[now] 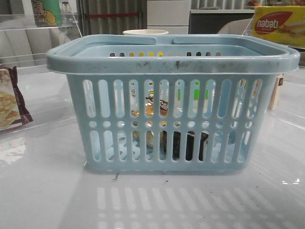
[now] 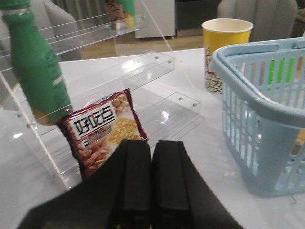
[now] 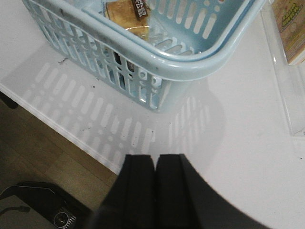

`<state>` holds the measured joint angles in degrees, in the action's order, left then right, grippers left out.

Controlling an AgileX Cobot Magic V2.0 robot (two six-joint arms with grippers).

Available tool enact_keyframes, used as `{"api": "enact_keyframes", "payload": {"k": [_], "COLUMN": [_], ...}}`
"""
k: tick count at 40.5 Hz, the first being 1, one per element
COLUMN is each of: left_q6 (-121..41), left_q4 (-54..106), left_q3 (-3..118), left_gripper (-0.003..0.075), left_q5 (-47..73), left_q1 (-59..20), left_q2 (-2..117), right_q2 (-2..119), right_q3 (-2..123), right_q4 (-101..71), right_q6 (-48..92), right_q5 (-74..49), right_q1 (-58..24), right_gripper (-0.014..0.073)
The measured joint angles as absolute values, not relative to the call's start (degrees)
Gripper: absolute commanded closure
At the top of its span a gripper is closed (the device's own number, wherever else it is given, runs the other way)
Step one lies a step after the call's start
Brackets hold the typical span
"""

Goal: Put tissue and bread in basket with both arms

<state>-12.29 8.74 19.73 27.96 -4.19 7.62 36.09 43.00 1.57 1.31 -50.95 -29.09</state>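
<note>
Two grippers closed, both items in basket

Left gripper (image 2: 151, 186) and right gripper (image 3: 156, 191): fingers pressed together, empty, outside the basket (image 1: 174, 62). Inside it, bread (image 3: 127, 16) and black tissue (image 1: 187, 145) on the floor. Cracker bag (image 1: 10, 98) at nine o'clock.

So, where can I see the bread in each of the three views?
Front view: the bread shows through the slots of the basket, near the middle.
Left wrist view: the bread cannot be made out.
Right wrist view: the bread lies inside the basket, at the picture's top edge.
Shared landmark: the basket's thick rim.
</note>
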Motion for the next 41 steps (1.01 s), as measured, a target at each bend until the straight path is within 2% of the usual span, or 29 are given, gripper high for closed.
{"api": "enact_keyframes", "payload": {"k": [7,22,41], "left_q6": [-12.29,-8.14,-7.71], "left_q4": [8.98,6.12,5.37], "left_q3": [11.96,-0.33,-0.45], "left_gripper": [0.0629,0.0629,0.0629], "left_q5": [24.04,10.1,0.0], "left_q1": [-1.28,-1.4,-2.26], "left_q2": [3.62,-0.37,-0.37], "right_q2": [36.09,36.09,36.09], "right_q3": [43.0,43.0,43.0], "right_q4": [1.57,1.57,1.57], "right_q6": [1.31,1.31,1.31], "right_q5": [-50.99,-51.08,-51.08], "right_q1": [-29.09,-29.09,-29.09], "right_gripper": [0.0538,0.0538,0.0538]}}
